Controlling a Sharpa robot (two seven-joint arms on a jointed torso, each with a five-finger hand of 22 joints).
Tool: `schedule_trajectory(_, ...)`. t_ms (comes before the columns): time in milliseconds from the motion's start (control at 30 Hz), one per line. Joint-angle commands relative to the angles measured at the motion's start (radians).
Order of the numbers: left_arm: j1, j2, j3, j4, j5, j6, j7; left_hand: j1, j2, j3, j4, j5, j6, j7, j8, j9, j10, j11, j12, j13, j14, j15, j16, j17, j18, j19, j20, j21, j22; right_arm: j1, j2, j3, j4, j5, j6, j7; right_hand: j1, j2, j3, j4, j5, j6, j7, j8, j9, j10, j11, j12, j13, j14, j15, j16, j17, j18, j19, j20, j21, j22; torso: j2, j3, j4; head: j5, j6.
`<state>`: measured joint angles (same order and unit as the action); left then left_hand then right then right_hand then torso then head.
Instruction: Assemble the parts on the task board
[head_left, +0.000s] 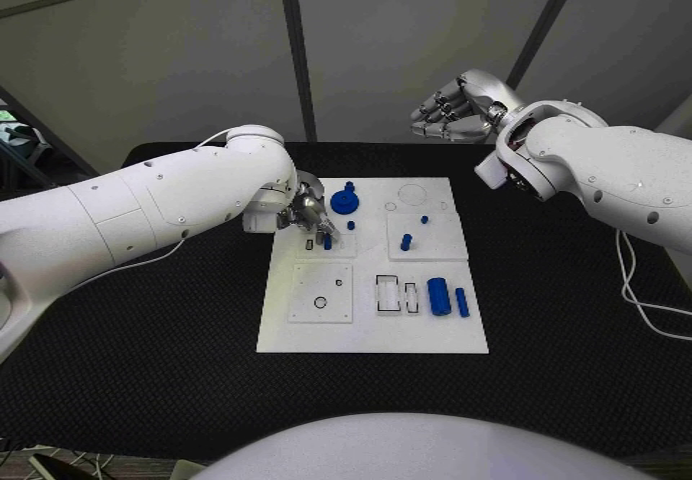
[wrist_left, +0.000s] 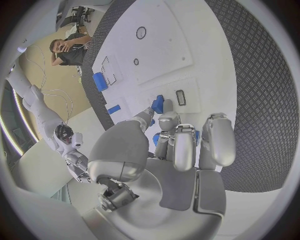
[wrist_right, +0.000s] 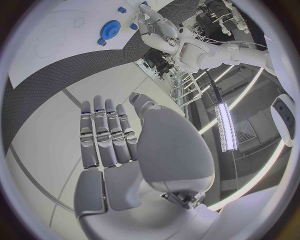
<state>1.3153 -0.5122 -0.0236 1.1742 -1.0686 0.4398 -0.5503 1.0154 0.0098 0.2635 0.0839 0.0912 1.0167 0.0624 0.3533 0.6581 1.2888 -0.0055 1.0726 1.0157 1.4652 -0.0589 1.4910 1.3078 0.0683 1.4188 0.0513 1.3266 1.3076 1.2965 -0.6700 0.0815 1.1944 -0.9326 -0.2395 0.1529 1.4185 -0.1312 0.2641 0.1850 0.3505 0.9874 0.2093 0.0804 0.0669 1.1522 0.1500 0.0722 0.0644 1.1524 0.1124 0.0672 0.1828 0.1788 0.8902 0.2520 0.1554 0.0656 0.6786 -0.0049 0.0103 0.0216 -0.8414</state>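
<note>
The white task board (head_left: 375, 320) lies mid-table. My left hand (head_left: 306, 213) is low over its far left corner, and its thumb and a finger pinch a small blue peg (head_left: 327, 241) standing beside a narrow slot (head_left: 310, 243). In the left wrist view the fingertips (wrist_left: 164, 111) close round that peg (wrist_left: 157, 104) next to the slot (wrist_left: 180, 97). A blue gear (head_left: 345, 201) stands just right of the hand. My right hand (head_left: 454, 105) is raised beyond the board's far edge, fingers straight and side by side (wrist_right: 103, 135), holding nothing.
More blue pegs (head_left: 407, 241) (head_left: 426, 217) stand on the board's far right. A blue cylinder (head_left: 438, 297) and a blue bar (head_left: 462, 302) lie by rectangular recesses (head_left: 389, 294). A black ring (head_left: 320, 302) lies on the near left plate. Black matting (head_left: 159, 330) surrounds the board.
</note>
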Motion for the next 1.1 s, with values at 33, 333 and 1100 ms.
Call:
schedule_trajectory(33, 0.001, 0.002, 0.0, -0.005, 0.013, 0.007, -0.003, 0.017, 0.005, 0.009, -0.005, 0.007, 0.003, -0.005, 0.005, 0.003, -0.003, -0.007, -0.001, -0.003, 0.083, -0.009, 0.006, 0.192, -0.003, 0.001, -0.006, 0.003, 0.039, 0.002, 0.0, 0.001, 0.001, 0.0, 0.005, 0.003, -0.007, -0.001, 0.002, -0.004, 0.005, 0.003, 0.005, -0.005, 0.002, -0.003, 0.002, 0.002, 0.001, -0.008, 0.002, 0.001, -0.002, 0.006, 0.006, 0.002, -0.003, 0.0, -0.001, 0.0005, 0.0006, 0.0, -0.001)
schedule_trajectory(333, 0.002, 0.009, -0.001, -0.02, 0.028, -0.006, -0.003, 0.034, 0.02, 0.04, -0.021, 0.008, -0.005, -0.006, 0.007, 0.009, -0.004, -0.008, -0.005, -0.006, 0.083, -0.011, 0.006, 0.191, -0.003, 0.0, -0.008, 0.002, 0.039, 0.002, 0.0, 0.001, 0.001, 0.0, 0.007, 0.003, -0.007, -0.001, 0.002, -0.004, 0.005, 0.003, 0.005, -0.005, 0.002, -0.003, 0.002, 0.002, 0.001, -0.008, 0.002, 0.001, -0.002, 0.006, 0.006, 0.002, -0.003, 0.0, 0.0, 0.0001, 0.0, 0.0, -0.002)
schedule_trajectory(1100, 0.002, 0.002, -0.001, -0.028, 0.125, -0.001, -0.004, 0.106, -0.004, 0.253, -0.151, 0.023, -0.029, -0.007, 0.023, 0.04, -0.01, -0.011, -0.037, -0.033, 0.083, -0.014, 0.006, 0.191, -0.003, 0.0, -0.012, -0.002, 0.045, 0.002, 0.002, 0.001, -0.002, 0.0, 0.014, 0.001, -0.011, 0.0, 0.002, -0.003, 0.005, 0.004, 0.005, -0.005, 0.002, -0.002, 0.001, 0.002, 0.001, -0.008, 0.001, 0.001, -0.003, 0.006, 0.007, 0.002, -0.005, 0.0, -0.001, 0.0001, 0.0019, -0.001, -0.007)
